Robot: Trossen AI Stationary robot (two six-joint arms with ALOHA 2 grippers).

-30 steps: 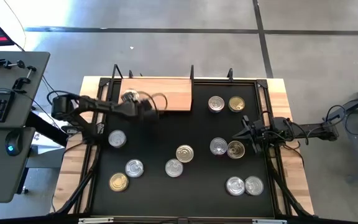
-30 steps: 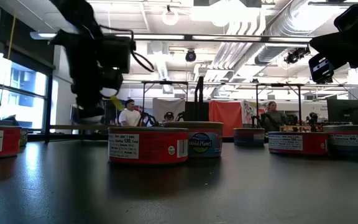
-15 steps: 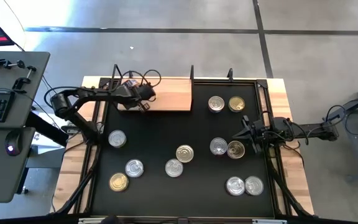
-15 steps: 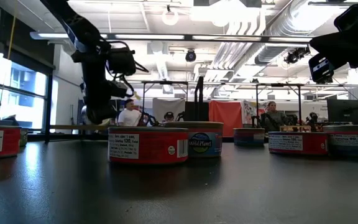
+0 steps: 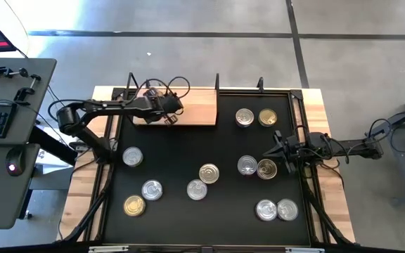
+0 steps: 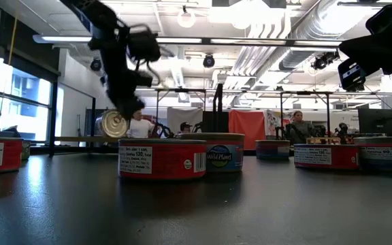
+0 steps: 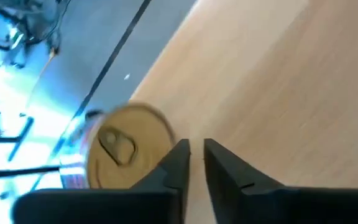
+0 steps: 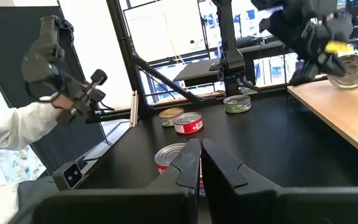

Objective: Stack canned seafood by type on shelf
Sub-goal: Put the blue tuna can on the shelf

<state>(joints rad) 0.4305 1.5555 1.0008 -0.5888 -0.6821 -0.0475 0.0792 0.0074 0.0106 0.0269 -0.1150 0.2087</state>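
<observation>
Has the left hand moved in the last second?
Yes. The left hand went from the black table beside the shelf onto it.

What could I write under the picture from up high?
Left hand over the wooden shelf, right hand waiting, tins scattered on the table.

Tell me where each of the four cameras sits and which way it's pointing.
High: overhead, straight down on the table; both arms show.
Low: tabletop height, level into the room; arms hang above.
Left wrist: on left arm, facing the shelf and a tilted tin; left claw shows.
Right wrist: on right arm, facing across the table; right claw shows.
Shared: both wrist views catch that tin.
</observation>
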